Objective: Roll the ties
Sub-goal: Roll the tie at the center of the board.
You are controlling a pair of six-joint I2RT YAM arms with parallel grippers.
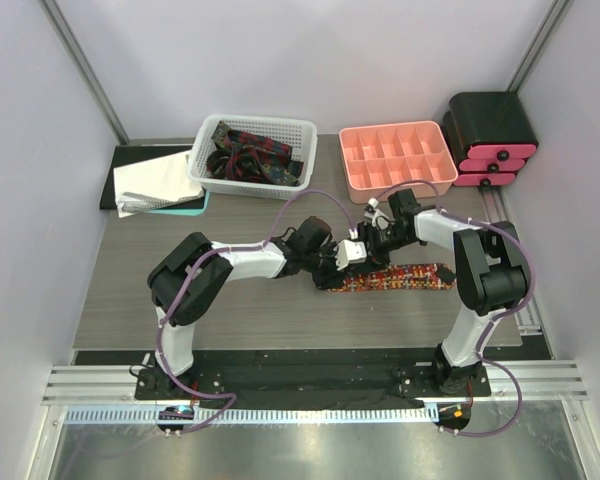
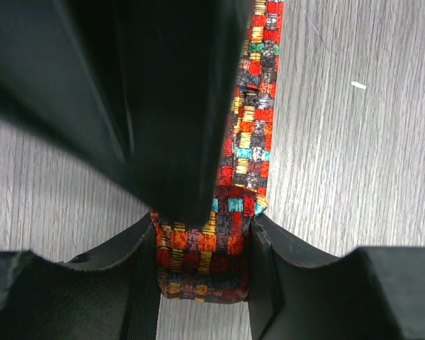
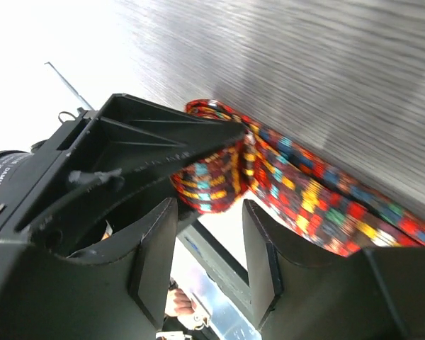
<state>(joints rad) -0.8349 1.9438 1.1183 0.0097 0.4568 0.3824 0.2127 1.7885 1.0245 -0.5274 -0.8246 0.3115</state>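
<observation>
Ties are what we're following, and a dark patterned tangle of them sits heaped in the white basket at the far edge of the grey surface. Just to the right of it we have the pink tray, cut into a grid of compartments. Beyond that, in the corner, there's a black box with pink drawers.

Now to the middle, in front of both arms. One red tie, checked in orange, yellow and teal, lies stretched along the surface. Its left end is wound into a small roll. We see the left claw pinching that roll, a finger pressed on either side. The right claw stands spread, and the roll shows just off its tips.
</observation>
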